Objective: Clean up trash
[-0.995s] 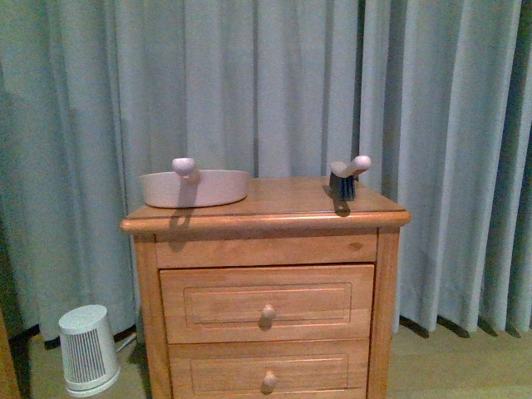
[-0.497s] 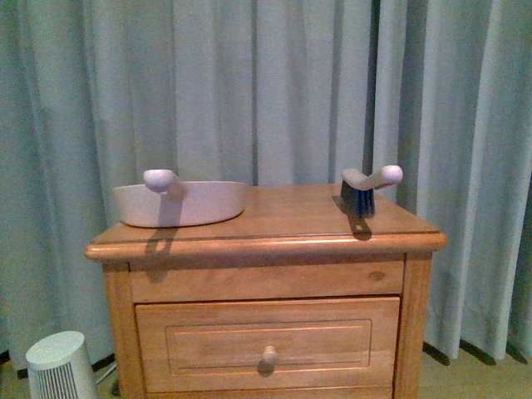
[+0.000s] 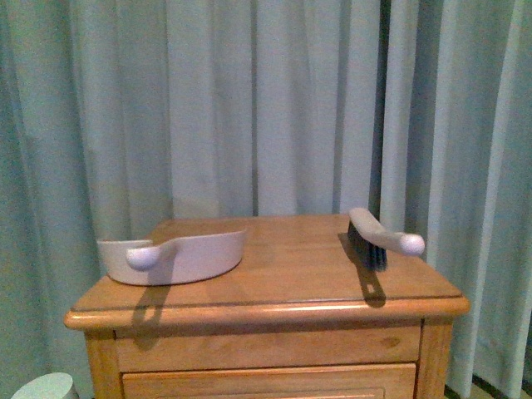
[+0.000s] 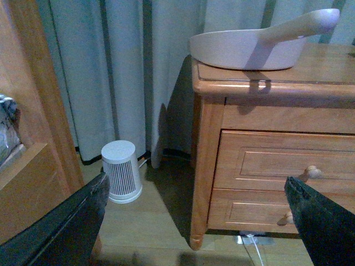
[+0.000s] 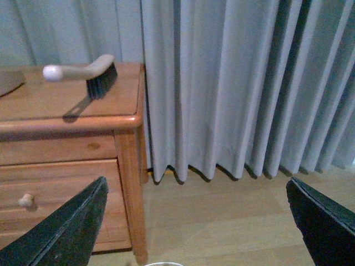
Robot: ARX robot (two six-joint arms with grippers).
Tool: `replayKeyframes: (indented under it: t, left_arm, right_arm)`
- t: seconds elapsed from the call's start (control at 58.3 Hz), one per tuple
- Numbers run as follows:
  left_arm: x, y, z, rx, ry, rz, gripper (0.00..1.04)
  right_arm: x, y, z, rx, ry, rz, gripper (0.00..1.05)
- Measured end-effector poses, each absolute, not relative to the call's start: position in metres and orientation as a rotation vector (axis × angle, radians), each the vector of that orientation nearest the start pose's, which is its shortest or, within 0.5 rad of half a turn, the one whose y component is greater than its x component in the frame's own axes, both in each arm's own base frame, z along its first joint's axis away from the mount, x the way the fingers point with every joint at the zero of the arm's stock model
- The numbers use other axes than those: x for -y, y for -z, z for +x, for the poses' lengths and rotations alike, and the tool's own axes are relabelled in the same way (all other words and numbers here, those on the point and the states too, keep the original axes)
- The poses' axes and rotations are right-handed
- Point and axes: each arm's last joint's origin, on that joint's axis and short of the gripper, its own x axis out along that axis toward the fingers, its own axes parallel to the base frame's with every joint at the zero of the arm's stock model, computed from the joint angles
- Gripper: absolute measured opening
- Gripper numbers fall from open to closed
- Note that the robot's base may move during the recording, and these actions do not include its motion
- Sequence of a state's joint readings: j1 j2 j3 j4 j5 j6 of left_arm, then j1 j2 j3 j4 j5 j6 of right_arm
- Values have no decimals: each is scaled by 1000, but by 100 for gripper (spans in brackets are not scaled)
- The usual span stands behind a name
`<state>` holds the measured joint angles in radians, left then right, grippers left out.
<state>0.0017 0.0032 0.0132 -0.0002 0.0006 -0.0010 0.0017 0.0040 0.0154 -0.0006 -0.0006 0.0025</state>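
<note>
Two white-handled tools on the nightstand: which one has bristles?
The hand brush, on the right side of the nightstand: dark bristles under its white handle. The other, on the left, is the dustpan, a shallow tray with no bristles.

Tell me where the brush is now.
In the front view, the brush lies on the right side of the nightstand top, near its right edge, with the dustpan across from it on the left.

Wooden nightstand (image 3: 266,312) stands before pale grey curtains (image 3: 208,108).
</note>
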Motion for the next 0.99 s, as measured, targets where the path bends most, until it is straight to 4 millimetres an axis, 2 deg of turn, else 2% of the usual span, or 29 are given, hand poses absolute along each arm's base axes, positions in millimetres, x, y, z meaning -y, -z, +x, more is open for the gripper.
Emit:
replayKeyframes:
  t: [0.326, 0.429, 0.463, 0.566, 0.772, 0.892, 0.995]
  left_arm:
    - [0, -168, 97, 9, -1, -1, 97]
    - [-2, -172, 106, -179, 124, -106, 97]
    - [-4, -184, 116, -226, 111, -118, 97]
    - [-3, -241, 159, -303, 87, -105, 97]
    - [34, -325, 236, -312, 164, 65, 97]
    - [53, -349, 276, -312, 121, 114, 97]
    - [65, -347, 308, -372, 59, 137, 97]
  right_arm:
    - [0, -168, 97, 11, -3, 2, 97]
    - [0, -168, 97, 11, -3, 2, 97]
    - [0, -168, 97, 11, -3, 2, 97]
    - [0, -168, 97, 11, -3, 2, 97]
    - [0, -168, 97, 11, -3, 2, 97]
    - [0, -168, 97, 11, -3, 2, 97]
    - [0, -168, 97, 11, -2, 2, 97]
